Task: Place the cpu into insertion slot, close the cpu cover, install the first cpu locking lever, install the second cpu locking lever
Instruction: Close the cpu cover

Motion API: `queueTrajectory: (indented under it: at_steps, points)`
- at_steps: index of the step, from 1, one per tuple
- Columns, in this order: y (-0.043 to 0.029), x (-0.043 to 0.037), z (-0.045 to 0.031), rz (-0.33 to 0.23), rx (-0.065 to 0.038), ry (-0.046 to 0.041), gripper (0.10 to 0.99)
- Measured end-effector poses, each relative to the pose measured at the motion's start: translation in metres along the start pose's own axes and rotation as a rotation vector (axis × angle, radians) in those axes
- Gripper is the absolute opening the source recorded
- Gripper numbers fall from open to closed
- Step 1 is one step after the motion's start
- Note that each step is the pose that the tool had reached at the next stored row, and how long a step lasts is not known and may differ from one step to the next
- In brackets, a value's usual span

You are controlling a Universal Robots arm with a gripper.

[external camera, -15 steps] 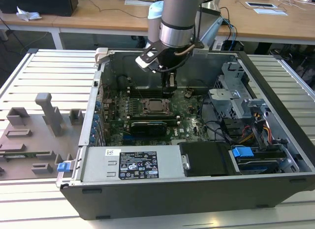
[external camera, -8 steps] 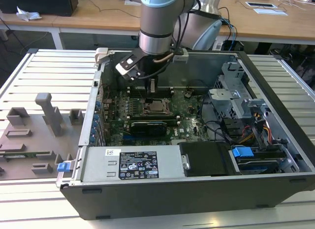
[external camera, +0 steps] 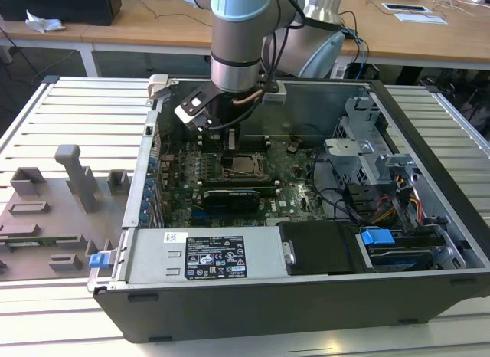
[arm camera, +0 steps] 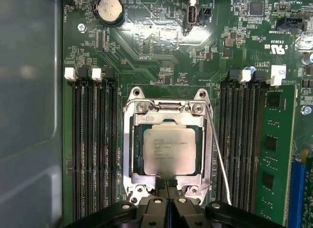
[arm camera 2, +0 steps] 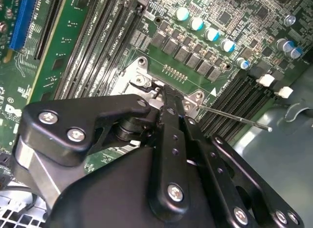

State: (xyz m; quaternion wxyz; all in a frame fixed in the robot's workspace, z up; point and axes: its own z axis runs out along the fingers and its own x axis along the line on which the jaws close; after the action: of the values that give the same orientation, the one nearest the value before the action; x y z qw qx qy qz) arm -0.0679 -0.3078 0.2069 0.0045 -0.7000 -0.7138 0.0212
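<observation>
The cpu [arm camera: 168,149], a pale metallic square, lies flat in the socket on the green motherboard. The cpu cover [arm camera: 128,149], a silvery frame, is folded down around it. One thin wire locking lever [arm camera: 220,159] stands out along one side of the socket, and in the second wrist view this lever [arm camera 2: 234,118] angles up off the board. My gripper [arm camera: 167,184] is shut, its black fingertips pressed together at the socket's edge with nothing visible between them. In the second wrist view the gripper [arm camera 2: 166,95] touches the socket's metal rim. In the exterior view the arm hangs over the socket [external camera: 243,165].
Black memory slots flank the socket, with a green memory module [arm camera: 274,159] in one. The open computer case has a power supply [external camera: 207,253] in front and a drive cage [external camera: 383,173] on the exterior view's right. A grey fixture [external camera: 53,211] lies outside on the exterior view's left.
</observation>
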Motion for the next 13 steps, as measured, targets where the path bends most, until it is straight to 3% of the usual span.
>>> queueTrajectory:
  at_steps: [6, 13]
  points:
    - [0.0017, 0.0, 0.0014, -0.001, 0.0, 0.0, 0.106]
    - [0.0153, -0.0003, 0.0007, -0.003, 0.0, 0.0006, 0.106]
